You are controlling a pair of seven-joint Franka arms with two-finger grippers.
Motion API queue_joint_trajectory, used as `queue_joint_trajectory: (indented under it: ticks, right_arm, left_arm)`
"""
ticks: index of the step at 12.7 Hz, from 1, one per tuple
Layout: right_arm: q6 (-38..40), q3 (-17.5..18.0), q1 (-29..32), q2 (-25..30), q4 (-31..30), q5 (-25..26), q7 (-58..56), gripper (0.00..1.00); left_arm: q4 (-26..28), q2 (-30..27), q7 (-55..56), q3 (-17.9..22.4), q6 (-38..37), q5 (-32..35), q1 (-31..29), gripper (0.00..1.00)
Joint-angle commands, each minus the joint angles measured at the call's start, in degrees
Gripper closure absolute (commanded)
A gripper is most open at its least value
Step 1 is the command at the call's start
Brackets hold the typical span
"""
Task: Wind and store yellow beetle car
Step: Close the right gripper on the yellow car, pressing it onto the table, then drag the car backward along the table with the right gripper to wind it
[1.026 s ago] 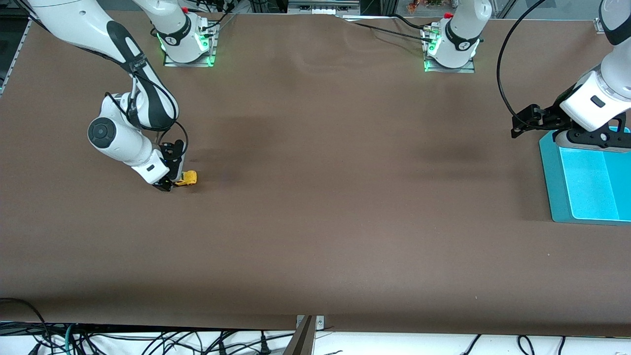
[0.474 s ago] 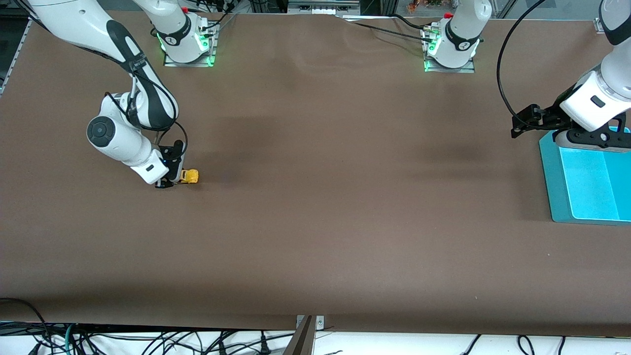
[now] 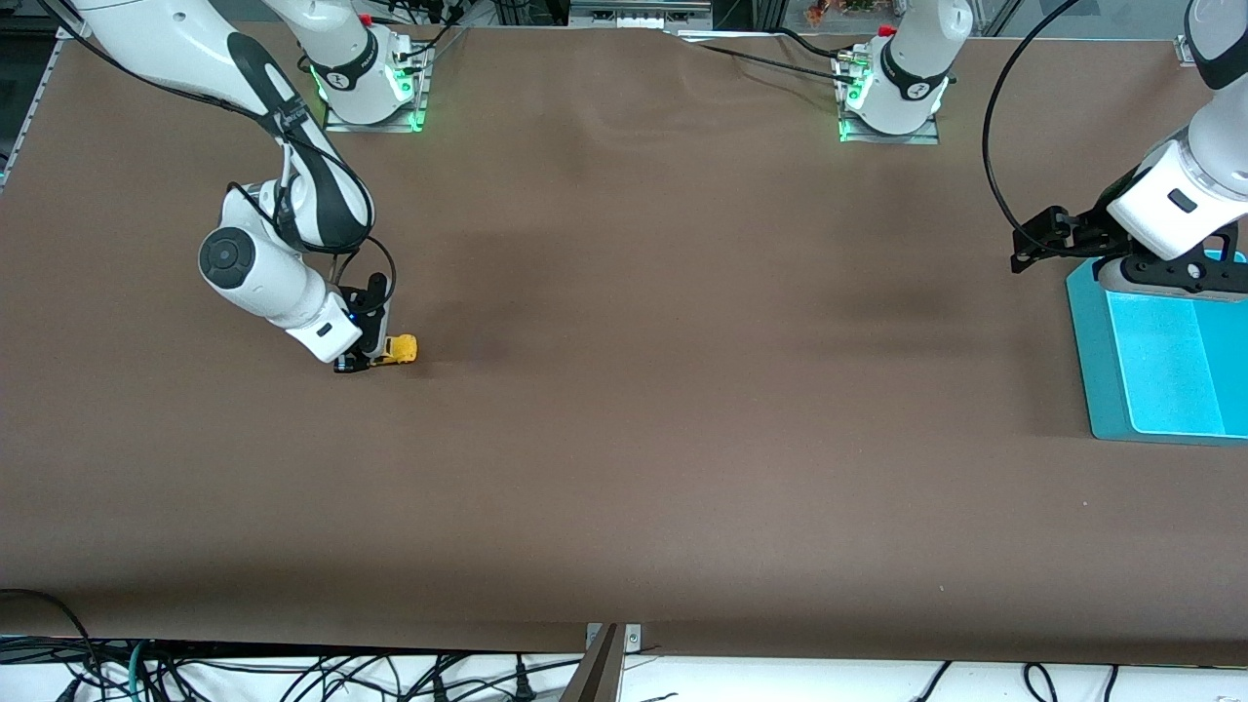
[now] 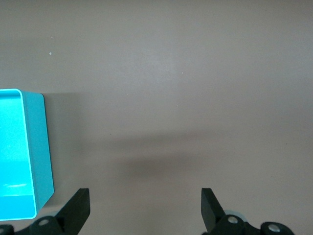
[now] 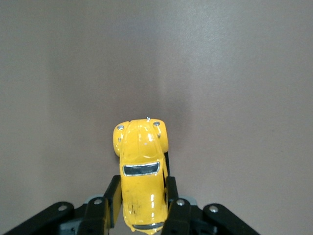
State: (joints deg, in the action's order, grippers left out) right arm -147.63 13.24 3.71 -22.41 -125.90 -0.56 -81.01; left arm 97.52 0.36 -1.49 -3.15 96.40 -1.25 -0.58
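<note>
Covering everything, the matte brown table point(image 3: 624, 390) is flat and plain. Next largest, a glossy turquoise plastic bin point(image 3: 1160, 366) with rounded corners sits at my left arm's end. My left gripper point(image 4: 144, 215) waits over the table just beside that bin, black fingers point(image 4: 78, 208) spread wide, holding nothing. My right gripper point(image 5: 143, 196) is low at the right arm's end, fingers clamped on the flanks of the yellow beetle car point(image 5: 141, 171), rounded, shiny, dark windows, down at the table.
</note>
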Motion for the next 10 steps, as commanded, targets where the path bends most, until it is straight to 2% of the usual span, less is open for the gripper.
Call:
queue_joint_trajectory:
  ticks: [1, 7, 10]
  right_arm:
    - [-0.37, 0.12, 0.51, -1.06, 0.04, 0.47, -1.08, 0.93]
    - [-3.28, -0.67, 5.6, -1.67, -1.89, 0.47, -9.68, 0.93]
    - [-3.19, -4.96, 8.85, -1.76, -1.89, 0.38, -15.39, 0.93]
  left_arm:
    - [-1.55, 0.52, 0.17, 0.16, -1.3, 1.07, 0.49, 0.0]
    - [-1.55, 0.52, 0.17, 0.16, -1.3, 1.07, 0.49, 0.0]
    - [-1.63, 0.52, 0.17, 0.16, -1.3, 1.07, 0.49, 0.0]
